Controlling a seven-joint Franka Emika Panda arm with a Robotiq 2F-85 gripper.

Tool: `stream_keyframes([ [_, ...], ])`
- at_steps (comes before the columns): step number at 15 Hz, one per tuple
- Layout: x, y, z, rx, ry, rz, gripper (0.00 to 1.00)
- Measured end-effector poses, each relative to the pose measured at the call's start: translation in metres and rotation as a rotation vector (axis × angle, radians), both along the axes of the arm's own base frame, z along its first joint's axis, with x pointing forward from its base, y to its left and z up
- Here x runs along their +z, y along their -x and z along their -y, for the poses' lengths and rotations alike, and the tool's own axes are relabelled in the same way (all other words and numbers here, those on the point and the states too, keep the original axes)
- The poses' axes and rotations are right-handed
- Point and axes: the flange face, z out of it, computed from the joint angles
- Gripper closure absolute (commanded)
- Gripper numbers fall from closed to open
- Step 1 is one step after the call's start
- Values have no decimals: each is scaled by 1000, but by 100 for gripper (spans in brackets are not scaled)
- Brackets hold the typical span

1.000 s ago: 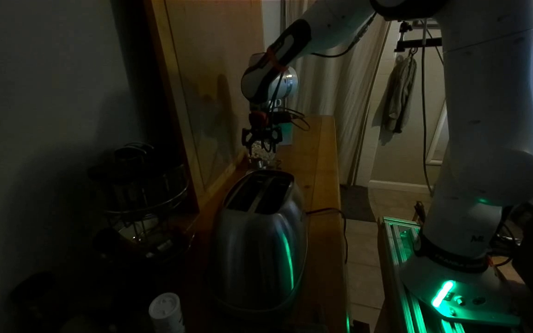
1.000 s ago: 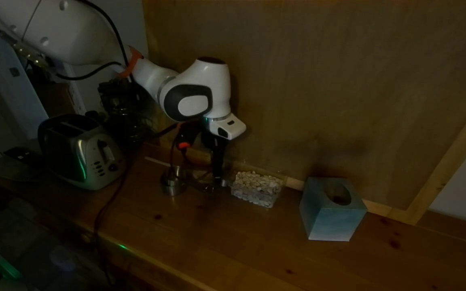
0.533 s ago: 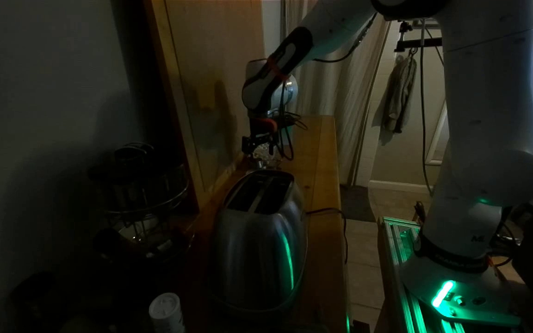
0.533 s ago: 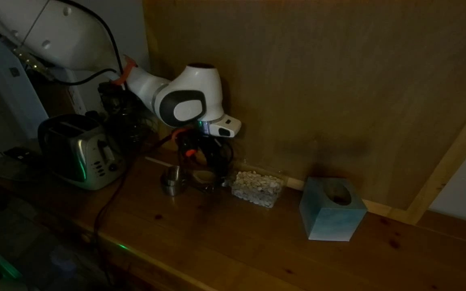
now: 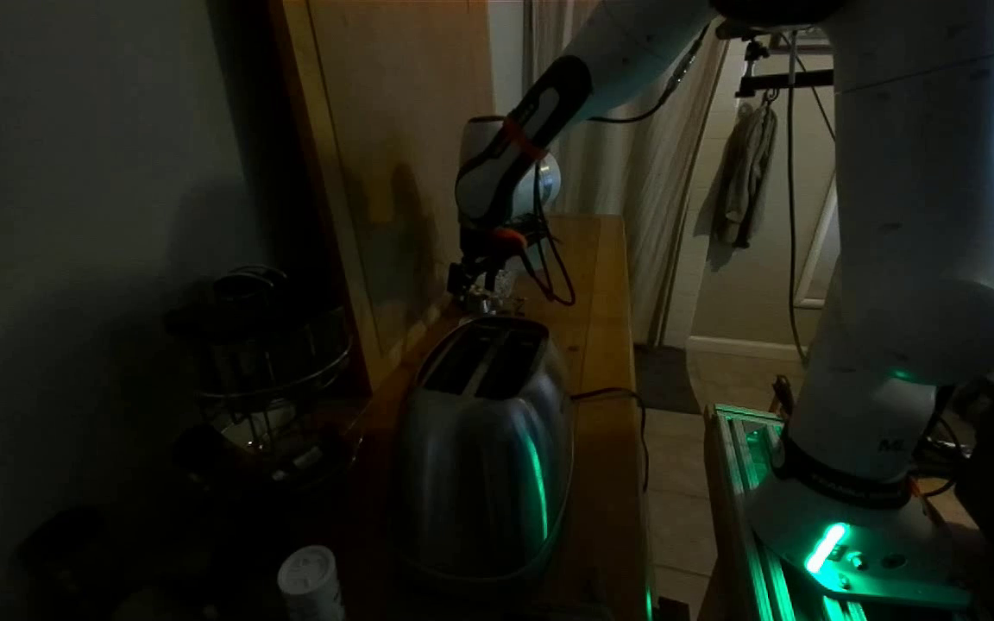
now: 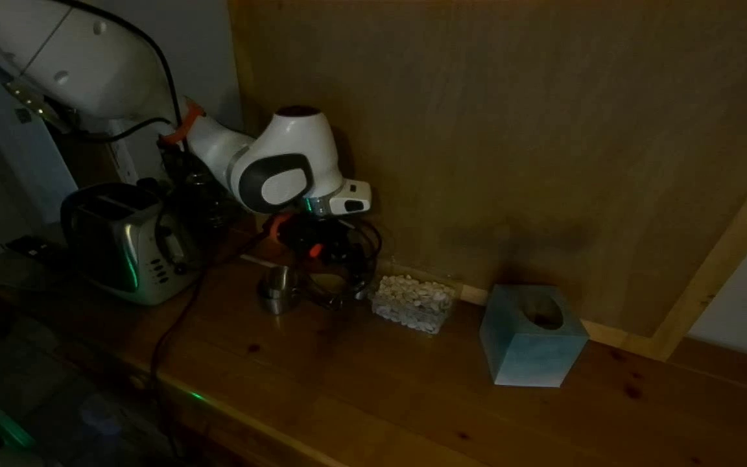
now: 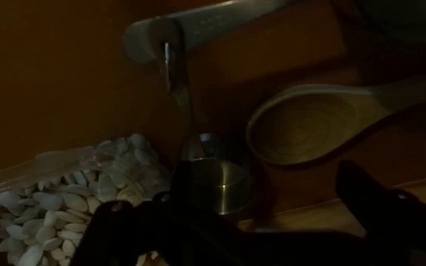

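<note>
In the wrist view my gripper (image 7: 264,175) stands open, its dark fingers wide apart. A small metal measuring cup (image 7: 231,188) lies by the left finger, which covers part of it; whether they touch I cannot tell. Above the gap rests a wooden spoon (image 7: 305,127). A grey metal handle (image 7: 216,26) with a ring lies across the top. Pale seeds in a clear container (image 7: 57,210) sit at the lower left. Cables and the wrist partly hide the gripper (image 6: 341,263) in an exterior view, between metal cups (image 6: 279,288) and the seed container (image 6: 412,301).
A metal toaster (image 5: 484,466) stands on the wooden counter (image 6: 373,383), its cord running over the edge. Beyond the seeds is a blue tissue box (image 6: 529,350). A wooden panel (image 6: 509,143) rises behind. A wire basket (image 5: 273,379) and a white canister (image 5: 311,582) stand near the wall.
My wrist has turned, and the gripper has come lower. The arm has shifted a little toward the toaster and metal cups. The objects on the counter appear unmoved.
</note>
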Motion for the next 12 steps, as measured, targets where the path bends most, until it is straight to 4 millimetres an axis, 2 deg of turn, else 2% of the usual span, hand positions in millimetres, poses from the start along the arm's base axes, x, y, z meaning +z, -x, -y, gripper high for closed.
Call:
stream_keyframes([
  [12, -9, 0, -5, 36, 2, -7, 1],
])
